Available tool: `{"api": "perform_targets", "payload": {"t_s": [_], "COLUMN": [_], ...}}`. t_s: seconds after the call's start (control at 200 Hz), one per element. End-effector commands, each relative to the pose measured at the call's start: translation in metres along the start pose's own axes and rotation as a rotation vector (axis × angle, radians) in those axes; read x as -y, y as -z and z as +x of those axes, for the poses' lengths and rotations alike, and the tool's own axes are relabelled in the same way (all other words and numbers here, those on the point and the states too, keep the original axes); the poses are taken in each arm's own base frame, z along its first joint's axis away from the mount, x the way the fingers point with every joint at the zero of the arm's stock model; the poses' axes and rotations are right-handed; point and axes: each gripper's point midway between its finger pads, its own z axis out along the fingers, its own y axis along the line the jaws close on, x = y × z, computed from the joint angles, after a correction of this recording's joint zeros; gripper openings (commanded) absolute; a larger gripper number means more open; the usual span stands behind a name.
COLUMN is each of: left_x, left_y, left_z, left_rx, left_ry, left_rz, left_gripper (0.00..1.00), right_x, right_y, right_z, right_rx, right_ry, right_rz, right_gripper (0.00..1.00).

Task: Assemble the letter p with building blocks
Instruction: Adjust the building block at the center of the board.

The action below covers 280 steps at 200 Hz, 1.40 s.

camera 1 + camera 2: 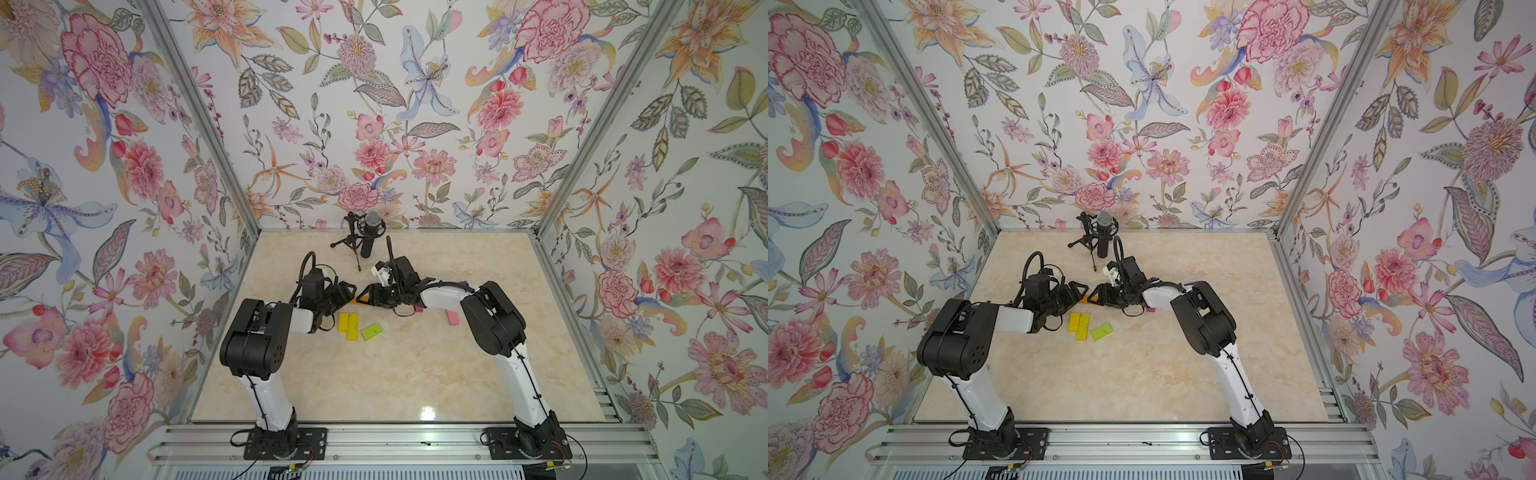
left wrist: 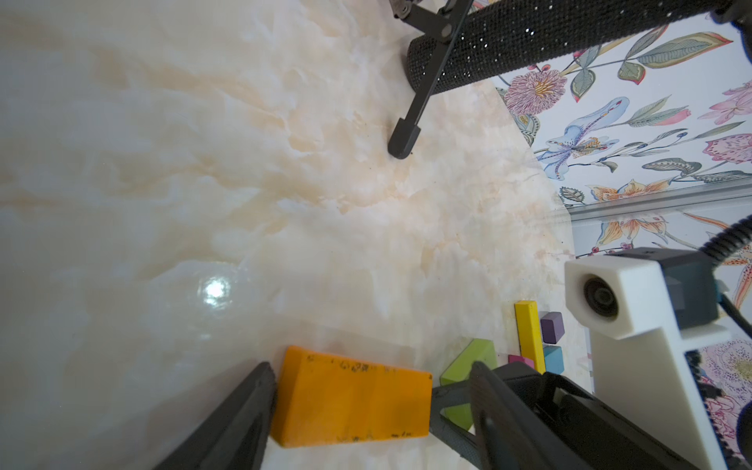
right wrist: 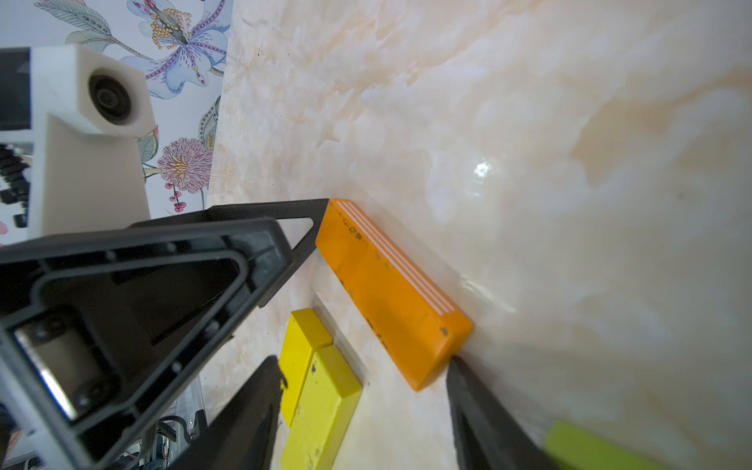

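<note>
An orange block [image 1: 360,299] [image 2: 354,403] [image 3: 390,293] lies flat on the marble table between my two grippers. My left gripper [image 1: 351,296] [image 2: 370,366] is open and straddles it lengthwise, one finger against one end. My right gripper [image 1: 365,297] [image 3: 362,362] is open too, one fingertip touching the opposite end. A short yellow block [image 1: 343,322] [image 3: 303,354] and a long yellow block [image 1: 352,327] [image 3: 325,407] lie side by side just in front. A lime green block [image 1: 371,331] lies to their right.
A black microphone [image 1: 370,239] on its tripod [image 2: 407,138] stands behind the grippers. A pink block [image 1: 452,318] and a magenta block [image 1: 418,308] lie near the right arm. The left wrist view shows more blocks: green [image 2: 472,362], yellow [image 2: 529,333], purple [image 2: 551,325], teal [image 2: 553,358].
</note>
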Motion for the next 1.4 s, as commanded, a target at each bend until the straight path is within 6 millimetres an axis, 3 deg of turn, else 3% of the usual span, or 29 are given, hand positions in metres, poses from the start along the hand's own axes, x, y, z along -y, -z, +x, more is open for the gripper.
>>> {"api": "perform_targets", "payload": {"t_s": [0.0,0.24,0.29,0.59,0.991,1.396], "left_x": [-0.021,-0.028,-0.022,-0.021,-0.031,-0.030], "left_y": [0.013,0.061,0.074,0.102,0.117,0.124], "left_z": [-0.001,-0.020,-0.025,-0.006,0.003,0.004], "left_rx": [0.009,0.125,0.153,0.140,0.135,0.142], "left_ry": [0.004,-0.056,-0.067,-0.057,-0.020,0.025], "left_rz": [-0.134,-0.265,-0.258,-0.212,-0.175,-0.108], "left_gripper": [0.80,0.85,0.86,0.85,0.86,0.86], "right_x": [0.009,0.022,0.021,-0.005,-0.035,-0.044], "right_y": [-0.004,0.015,0.019,0.019,0.003,-0.016], "right_z": [0.003,0.015,0.018,0.042,0.055,0.040], "right_rx": [0.004,0.053,0.065,0.019,-0.061,-0.073], "right_ry": [-0.001,0.018,0.027,0.107,0.187,0.211], "right_rz": [0.021,0.129,0.136,0.093,0.028,0.017], "right_gripper": [0.65,0.68,0.69,0.67,0.66,0.65]}}
